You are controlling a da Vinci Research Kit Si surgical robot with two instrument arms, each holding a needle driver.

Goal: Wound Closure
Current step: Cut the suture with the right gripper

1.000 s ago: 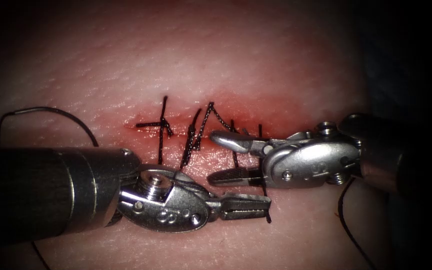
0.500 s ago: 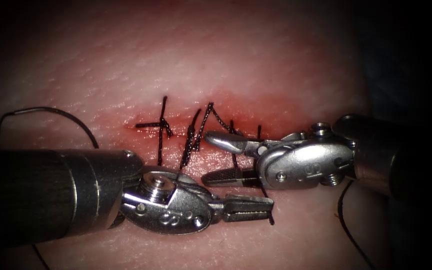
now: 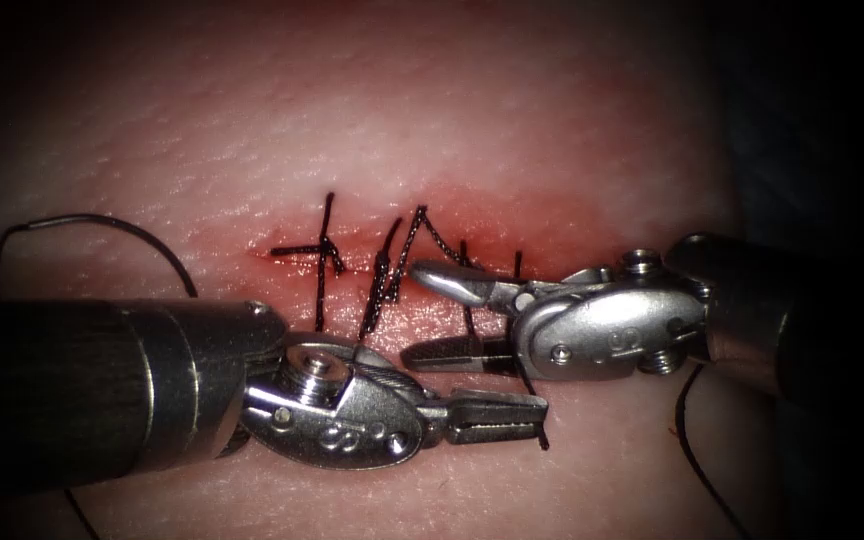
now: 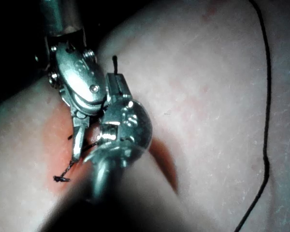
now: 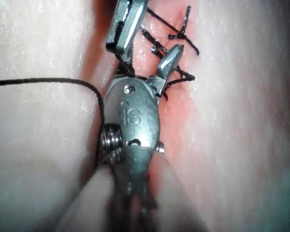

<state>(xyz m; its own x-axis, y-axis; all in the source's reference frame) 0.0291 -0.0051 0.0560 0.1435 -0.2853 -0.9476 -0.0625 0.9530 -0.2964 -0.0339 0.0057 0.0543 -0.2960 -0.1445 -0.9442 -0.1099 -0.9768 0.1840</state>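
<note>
Over the stitched red cut [image 3: 402, 262] in the pale tissue [image 3: 512, 130], the right steel pincer [image 3: 422, 315] gapes, straddling a vertical black thread end [image 3: 527, 385]; the left pincer [image 3: 537, 412], just below, clamps it. Needle on the skin at the left.

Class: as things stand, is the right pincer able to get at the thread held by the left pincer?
Probably yes: the right pincer gapes open beside the thread, with nothing between.

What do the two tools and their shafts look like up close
Both are alike. The left tool and right tool are polished silver metal: a rounded wrist housing with screw heads and pivot pins, and two short blunt jaws with ridged inner faces. The right tool's housing bears a stamped "is" mark. A fine cable runs over the left wrist pulley. Each dark shaft ends in a steel collar.
</note>
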